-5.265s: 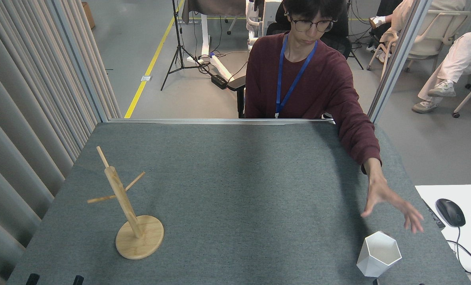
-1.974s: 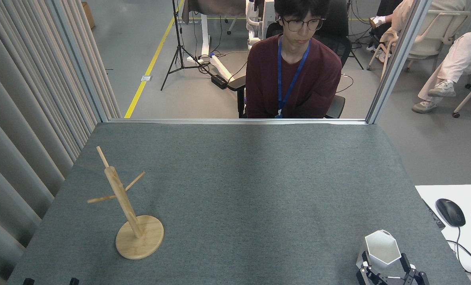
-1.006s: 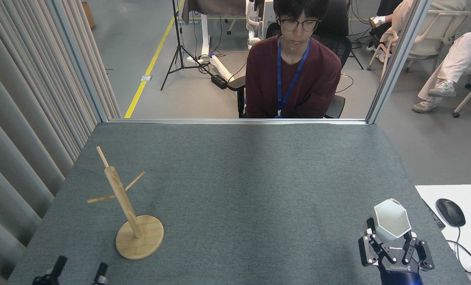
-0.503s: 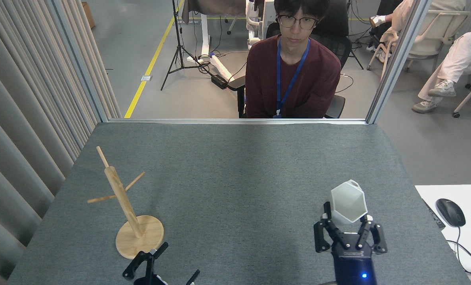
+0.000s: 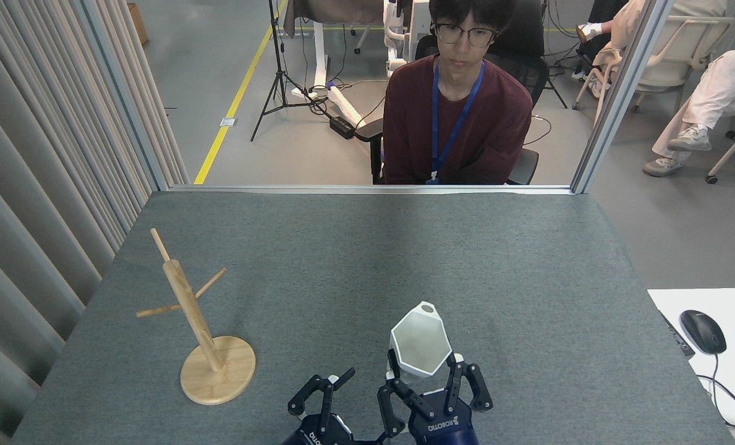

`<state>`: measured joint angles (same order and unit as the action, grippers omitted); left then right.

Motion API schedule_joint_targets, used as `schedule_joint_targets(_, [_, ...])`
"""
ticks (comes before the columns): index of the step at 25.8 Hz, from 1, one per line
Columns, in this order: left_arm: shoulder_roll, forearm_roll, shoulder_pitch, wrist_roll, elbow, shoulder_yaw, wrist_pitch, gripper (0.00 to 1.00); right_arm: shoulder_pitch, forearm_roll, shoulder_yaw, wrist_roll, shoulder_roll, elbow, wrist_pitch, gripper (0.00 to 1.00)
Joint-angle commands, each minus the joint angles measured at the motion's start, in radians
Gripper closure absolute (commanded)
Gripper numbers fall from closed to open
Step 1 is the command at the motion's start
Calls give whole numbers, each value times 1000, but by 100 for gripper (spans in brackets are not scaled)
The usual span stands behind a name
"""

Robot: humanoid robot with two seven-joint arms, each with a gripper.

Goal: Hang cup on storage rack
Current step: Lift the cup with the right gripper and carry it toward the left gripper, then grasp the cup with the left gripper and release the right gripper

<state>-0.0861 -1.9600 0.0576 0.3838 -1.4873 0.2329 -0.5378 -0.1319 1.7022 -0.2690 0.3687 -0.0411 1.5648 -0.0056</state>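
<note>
Near the bottom edge, the left gripper (image 5: 336, 384) is spread open and empty — just beside it the right gripper (image 5: 421, 371) clamps the cup (image 5: 420, 340). Farther left stands the storage rack (image 5: 195, 326) on the table (image 5: 367, 259).

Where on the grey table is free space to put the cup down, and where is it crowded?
Free: the wide middle and far part of the table, from the storage rack across to its right edge. Crowded: the near edge, where the right gripper holds the cup beside the open left gripper, and the near-left corner around the rack's base.
</note>
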Motion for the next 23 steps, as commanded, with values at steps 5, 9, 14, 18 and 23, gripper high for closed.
schedule_joint_targets(5, [-10,0,-50,-6,44,13,7,0,-48,36,-61,32,-3,-8,15,46])
schedule_joint_targets(9, [-14,0,-59,-8,50,13,7,0,-48,39,-87,32,-3,-11,30,46])
schedule_joint_targets(14, [-14,1,-61,-6,51,13,7,0,-48,71,-125,33,-3,-28,47,46])
schedule_joint_targets(18, [-14,1,-61,-8,53,11,7,0,-48,73,-159,35,-3,-28,68,45])
schedule_joint_targets(23, [-14,1,-61,-8,45,13,7,36,-54,86,-167,35,-2,-29,75,45])
